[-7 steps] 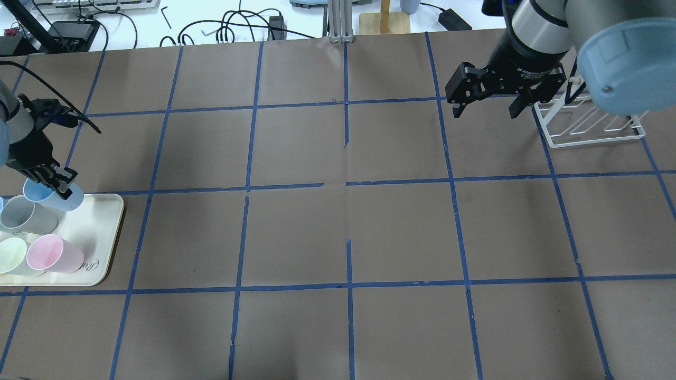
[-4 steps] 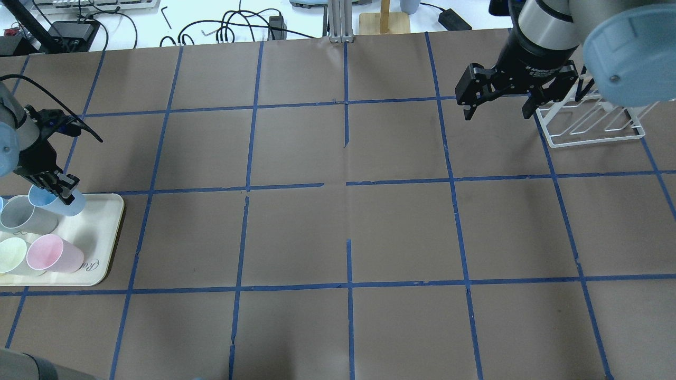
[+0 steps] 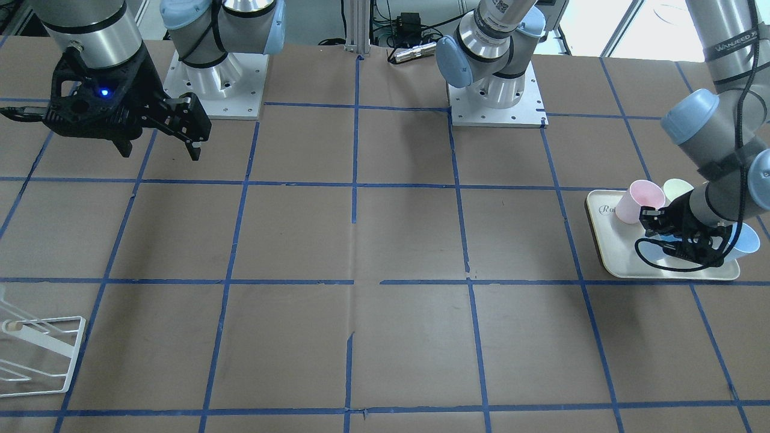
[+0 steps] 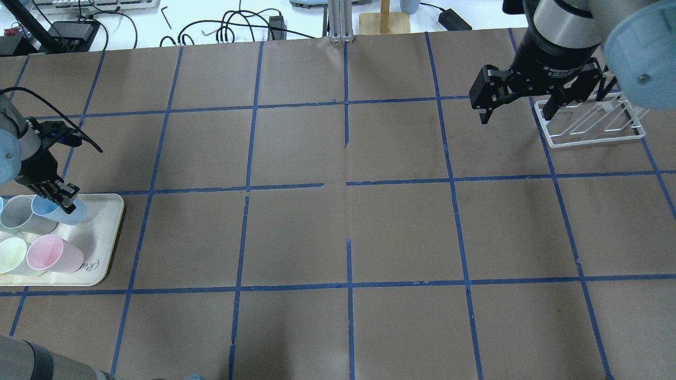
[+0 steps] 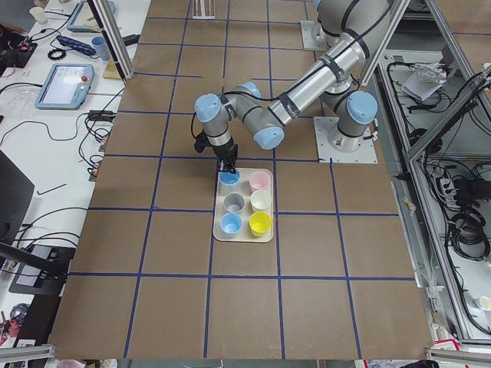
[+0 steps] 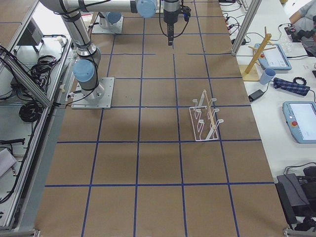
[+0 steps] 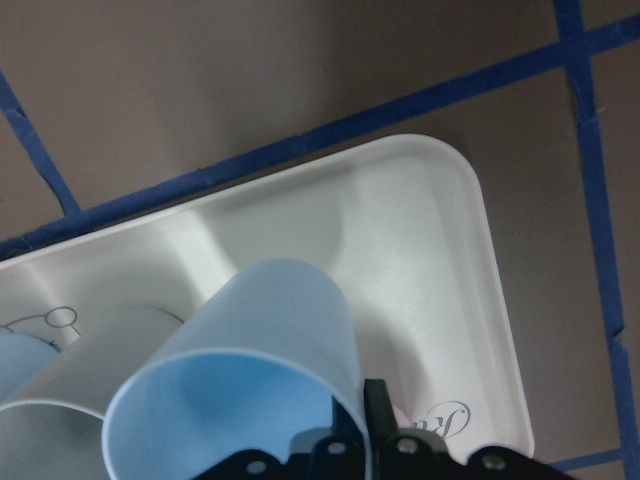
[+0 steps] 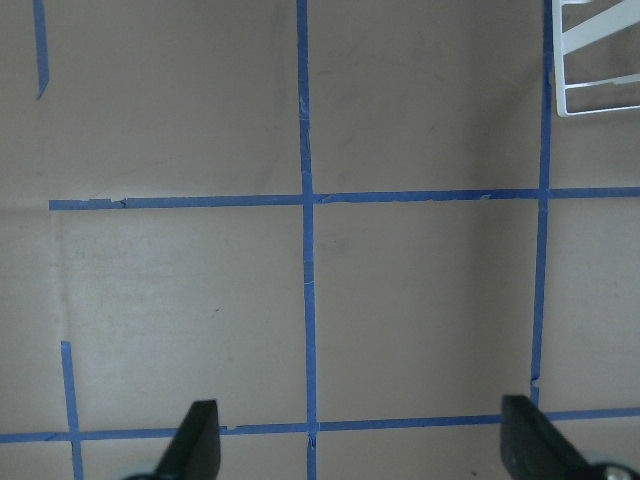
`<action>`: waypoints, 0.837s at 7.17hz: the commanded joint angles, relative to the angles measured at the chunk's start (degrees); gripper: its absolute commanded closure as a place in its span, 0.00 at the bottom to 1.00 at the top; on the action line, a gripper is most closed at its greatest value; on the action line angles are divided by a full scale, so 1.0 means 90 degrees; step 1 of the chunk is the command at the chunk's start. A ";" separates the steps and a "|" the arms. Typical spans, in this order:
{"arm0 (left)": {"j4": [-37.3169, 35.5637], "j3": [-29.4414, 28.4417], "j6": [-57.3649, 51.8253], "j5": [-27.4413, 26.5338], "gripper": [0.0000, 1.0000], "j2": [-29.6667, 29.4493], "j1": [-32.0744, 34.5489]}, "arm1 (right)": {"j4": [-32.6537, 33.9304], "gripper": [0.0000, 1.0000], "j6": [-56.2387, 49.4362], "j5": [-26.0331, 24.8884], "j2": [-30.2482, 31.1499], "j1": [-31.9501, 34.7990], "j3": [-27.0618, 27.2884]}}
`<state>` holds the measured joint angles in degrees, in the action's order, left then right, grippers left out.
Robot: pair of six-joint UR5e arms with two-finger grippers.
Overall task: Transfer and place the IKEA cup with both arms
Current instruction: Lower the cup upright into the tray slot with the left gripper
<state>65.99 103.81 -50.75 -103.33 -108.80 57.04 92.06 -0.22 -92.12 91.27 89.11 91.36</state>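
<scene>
The IKEA cup point(image 4: 66, 212), a pale sky-blue tumbler, is at the far right corner of the cream tray point(image 4: 100, 237), tilted. My left gripper point(image 4: 59, 196) is shut on its rim. In the left wrist view the cup point(image 7: 240, 370) fills the lower left, with a finger over its rim. In the front-facing view the left gripper point(image 3: 680, 240) hides most of the cup point(image 3: 745, 243). My right gripper point(image 4: 516, 117) is open and empty, high over the far right of the table, and also shows in the front-facing view point(image 3: 161, 153).
A grey cup point(image 4: 21, 219), a pink cup point(image 4: 50, 254) and a pale green cup point(image 4: 11, 256) stand on the tray close to the held cup. A second blue cup point(image 5: 230, 225) stands at the tray's other end. A white wire rack point(image 4: 591, 126) is beside the right gripper.
The left gripper, with the blue cup, has shifted down the overhead view onto the tray's corner, and the cup looks smaller. The right gripper has moved right, toward the rack.
</scene>
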 commanded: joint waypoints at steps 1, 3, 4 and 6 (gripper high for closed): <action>0.0002 0.0009 -0.0005 0.0006 0.99 -0.0118 -0.0010 | -0.0023 0.00 0.0113 0.0002 0.0034 0.0157 0.0044; 0.0089 -0.0039 0.0005 -0.0013 0.00 -0.0118 0.0000 | 0.0015 0.00 0.0015 0.0011 0.0151 0.0168 -0.0034; 0.0109 -0.0069 0.0005 0.0016 0.00 -0.0051 0.0048 | 0.0045 0.00 0.0015 0.0089 0.0123 0.0177 -0.0082; 0.0615 -0.0253 0.0111 0.0104 0.00 0.0251 0.0156 | 0.0309 0.00 0.0005 0.0186 0.0122 0.0187 -0.0063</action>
<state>68.95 102.77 -50.39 -102.81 -108.22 57.82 93.98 -0.13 -91.23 92.26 90.74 90.90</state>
